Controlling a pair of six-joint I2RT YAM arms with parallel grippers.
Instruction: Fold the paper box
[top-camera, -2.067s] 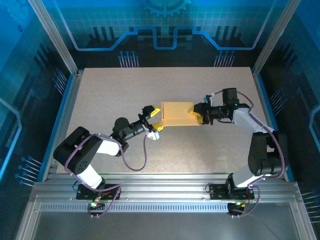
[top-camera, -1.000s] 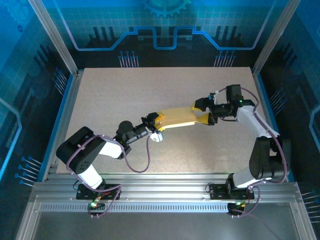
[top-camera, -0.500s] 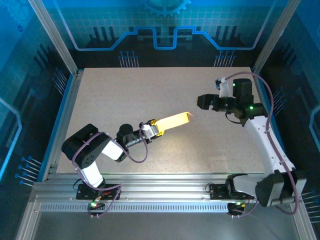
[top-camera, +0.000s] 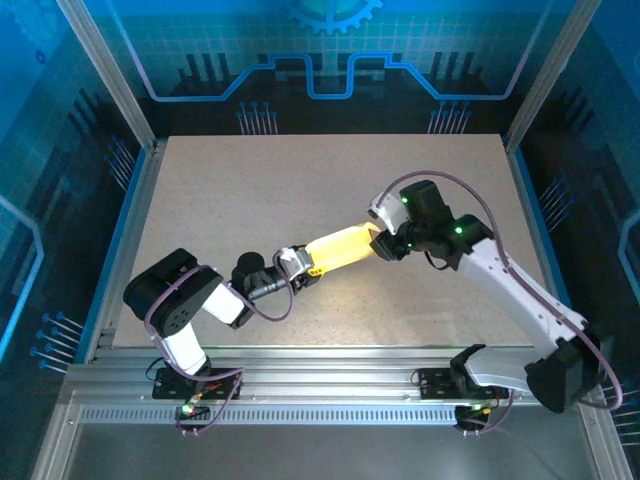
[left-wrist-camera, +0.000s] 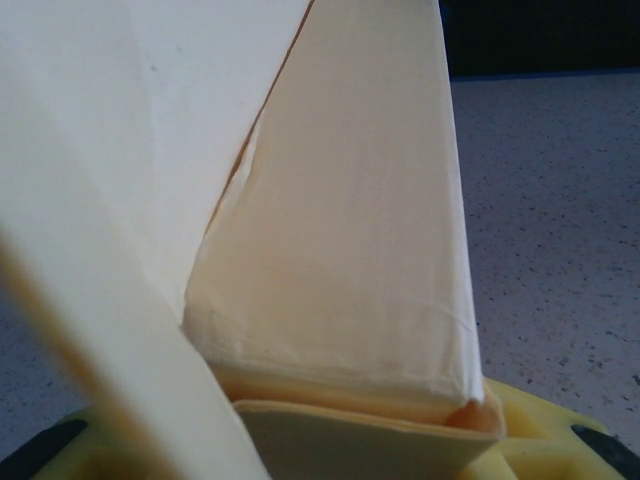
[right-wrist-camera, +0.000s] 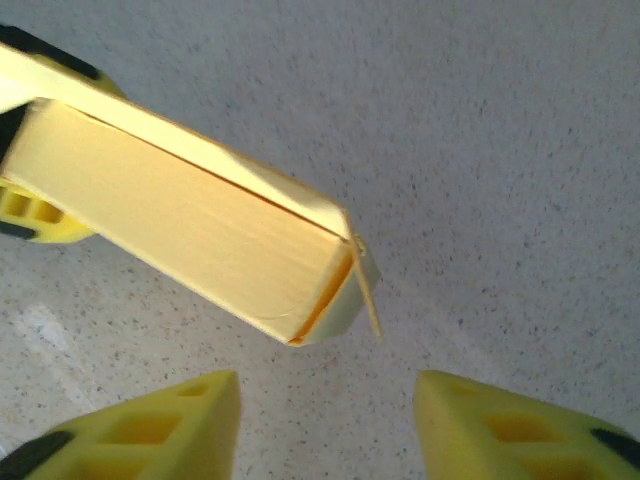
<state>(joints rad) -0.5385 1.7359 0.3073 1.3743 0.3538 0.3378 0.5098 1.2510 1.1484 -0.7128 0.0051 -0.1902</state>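
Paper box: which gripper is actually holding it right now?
The left gripper: it is clamped on one end of the paper box. The right gripper sits open just short of the free end, fingers not touching.

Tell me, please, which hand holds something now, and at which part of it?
The left hand holds the paper box by its end nearer that arm. The right hand is open just short of the free end and holds nothing.

pale paper box (left-wrist-camera: 340, 250) close up, base clamped in yellow jaws, speckled table (left-wrist-camera: 550, 200) at right
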